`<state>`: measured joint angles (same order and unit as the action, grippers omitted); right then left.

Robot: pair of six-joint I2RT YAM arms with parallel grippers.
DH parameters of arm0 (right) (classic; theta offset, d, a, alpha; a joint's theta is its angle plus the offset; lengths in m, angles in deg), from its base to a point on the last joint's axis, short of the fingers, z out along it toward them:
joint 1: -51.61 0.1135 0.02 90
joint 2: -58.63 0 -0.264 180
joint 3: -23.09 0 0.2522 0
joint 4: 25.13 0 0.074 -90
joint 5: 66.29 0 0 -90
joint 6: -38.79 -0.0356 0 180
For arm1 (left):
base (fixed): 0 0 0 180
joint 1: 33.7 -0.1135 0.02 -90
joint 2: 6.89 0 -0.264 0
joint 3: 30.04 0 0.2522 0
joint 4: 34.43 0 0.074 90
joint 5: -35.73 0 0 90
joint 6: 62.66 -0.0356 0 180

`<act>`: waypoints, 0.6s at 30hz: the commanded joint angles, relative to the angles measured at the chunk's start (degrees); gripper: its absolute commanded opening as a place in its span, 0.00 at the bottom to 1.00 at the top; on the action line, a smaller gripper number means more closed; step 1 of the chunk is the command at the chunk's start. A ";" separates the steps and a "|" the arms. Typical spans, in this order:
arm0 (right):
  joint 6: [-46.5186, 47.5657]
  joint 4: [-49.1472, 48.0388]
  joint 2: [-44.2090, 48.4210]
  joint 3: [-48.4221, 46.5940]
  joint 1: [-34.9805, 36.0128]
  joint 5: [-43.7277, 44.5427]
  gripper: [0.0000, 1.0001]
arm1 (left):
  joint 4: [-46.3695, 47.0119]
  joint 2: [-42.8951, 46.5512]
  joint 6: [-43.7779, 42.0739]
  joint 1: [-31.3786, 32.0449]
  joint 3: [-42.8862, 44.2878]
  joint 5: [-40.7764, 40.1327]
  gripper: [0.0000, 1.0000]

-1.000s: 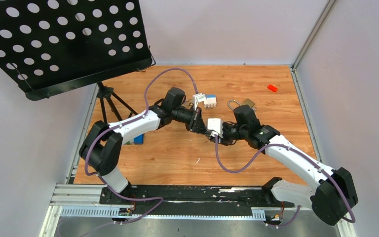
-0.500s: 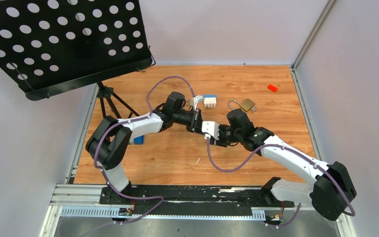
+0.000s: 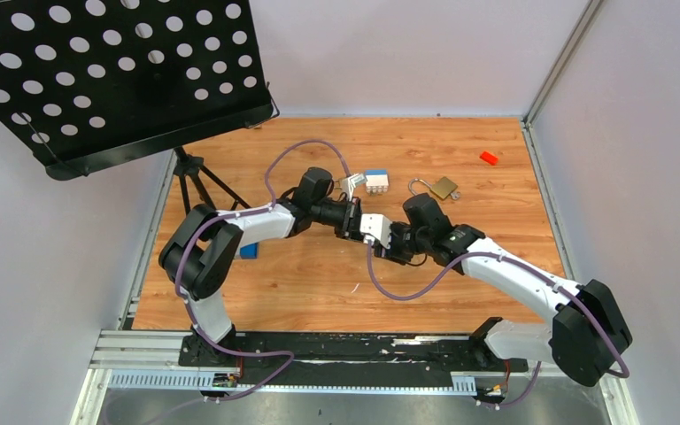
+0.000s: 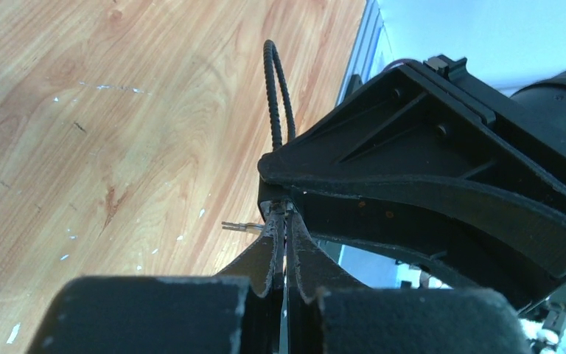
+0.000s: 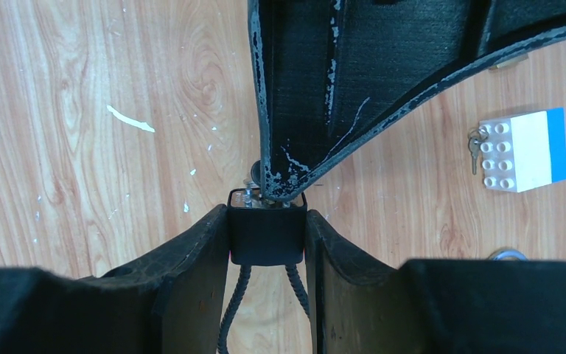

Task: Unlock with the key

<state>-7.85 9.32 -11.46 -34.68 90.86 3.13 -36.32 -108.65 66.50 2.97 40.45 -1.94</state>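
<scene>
Top external shows my two arms meeting nose to nose over the middle of the wooden surface, with a brass padlock and a white-and-blue brick lying apart behind them (neither is in play). My right tool is clamped on the black lock block, whose cable loop runs back between the fingers. My left tool is pinched fully together on the key, which sits at its very tips, up against the block's end face. So the key lies straight ahead of the left tool, its long axis seemingly along the line between the two tools. Whether the blade is seated in the keyway I cannot tell. I judge the turn belongs to the left wrist.
</scene>
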 commanded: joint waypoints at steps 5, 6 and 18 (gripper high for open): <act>-0.86 -1.45 1.22 -5.61 -3.44 -12.43 0.00 | -7.45 5.27 -19.07 0.99 1.45 -0.26 0.00; -1.02 -0.90 0.83 -5.95 -4.00 -13.94 0.00 | -7.81 5.88 -20.65 1.01 1.41 -0.22 0.00; -1.98 4.71 -2.54 -9.07 -6.85 -25.46 0.00 | -11.40 11.09 -33.97 2.48 -0.23 -2.25 0.00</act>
<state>-8.93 15.44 -13.49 -39.86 84.61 -14.22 -45.63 -100.43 40.71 4.61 40.89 -2.37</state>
